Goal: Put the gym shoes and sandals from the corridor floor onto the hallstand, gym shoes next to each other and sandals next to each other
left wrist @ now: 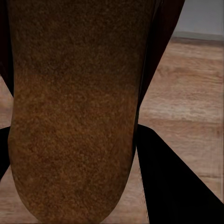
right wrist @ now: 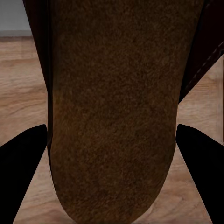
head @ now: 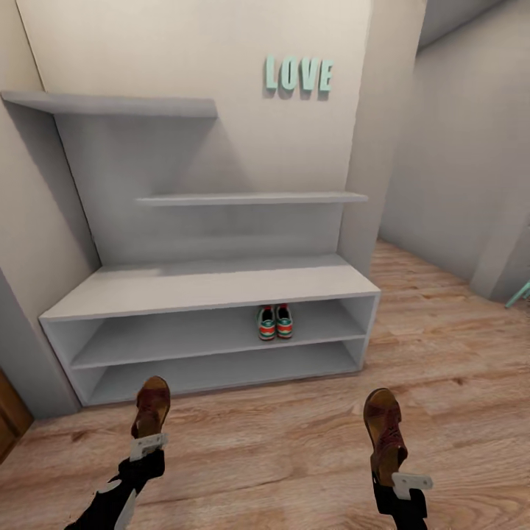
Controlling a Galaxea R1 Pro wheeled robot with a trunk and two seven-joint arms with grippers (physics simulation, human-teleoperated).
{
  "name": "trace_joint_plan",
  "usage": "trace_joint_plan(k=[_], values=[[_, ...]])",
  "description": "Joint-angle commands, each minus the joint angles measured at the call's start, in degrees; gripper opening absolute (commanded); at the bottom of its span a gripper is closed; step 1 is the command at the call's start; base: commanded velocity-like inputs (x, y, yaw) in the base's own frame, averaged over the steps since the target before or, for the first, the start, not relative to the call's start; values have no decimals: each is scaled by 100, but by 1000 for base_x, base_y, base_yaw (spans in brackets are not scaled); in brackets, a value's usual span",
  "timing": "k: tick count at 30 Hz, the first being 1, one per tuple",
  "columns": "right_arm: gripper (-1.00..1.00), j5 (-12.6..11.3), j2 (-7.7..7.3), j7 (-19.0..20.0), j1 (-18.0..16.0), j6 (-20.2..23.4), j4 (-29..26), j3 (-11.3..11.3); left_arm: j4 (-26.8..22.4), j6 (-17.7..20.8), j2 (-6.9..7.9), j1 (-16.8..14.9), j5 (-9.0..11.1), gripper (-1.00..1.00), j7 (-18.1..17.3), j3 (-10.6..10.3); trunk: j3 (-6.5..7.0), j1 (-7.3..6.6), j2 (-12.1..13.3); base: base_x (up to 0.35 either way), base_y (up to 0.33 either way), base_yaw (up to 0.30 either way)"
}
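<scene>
Both claws are clamped on a sandal each: left claw (head: 147, 447) on the left sandal (head: 152, 405), right claw (head: 401, 482) on the right sandal (head: 385, 430), held above the corridor floor (head: 294, 442). Gym shoes (head: 274, 322) already sit side by side in the hallstand (head: 213, 287)'s upper compartment. Looks like the sandal-placing step; next I'd reach in and set them together on a shelf.

Gym shoes (head: 274, 322) in rack's (head: 206, 288) upper compartment, prob. touching.

Teal raised letters "LOVE" (head: 299, 74) (all capitals), mounted on the beige wall (head: 221, 51), no other readable text
</scene>
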Motion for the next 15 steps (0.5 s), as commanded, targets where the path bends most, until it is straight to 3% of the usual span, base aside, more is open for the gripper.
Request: trace_joint_plan(k=[1,6,7,9,11,15], values=[[-100,61,2,-27,-3,-13,7,-24,3,91,-17,-143,-133,-100,19,51,-6,-1,-2,0,0,-88],[-100,61,3,-27,-5,-9,8,-24,12,709,-141,-766,-435,-100,126,52,-6,-1,-2,0,0,-26],[-100,61,1,-27,-5,-9,9,-28,10,1502,-257,-1206,-652,-100,342,6,-6,-1,-2,0,0,-2],[-100,54,1,-27,-5,-6,7,-29,13,1932,-313,-1636,-723,-100,584,-101,-6,-1,-2,0,0,-1],[-100,53,1,-29,-5,-6,5,-35,21,2730,-326,-2071,-739,-100,786,-135,-6,-1,-2,0,0,0],[-100,52,1,-28,-5,1,0,-38,22,3217,-325,-2352,-742,-100,1037,-140,-6,-1,-2,0,0,0]])
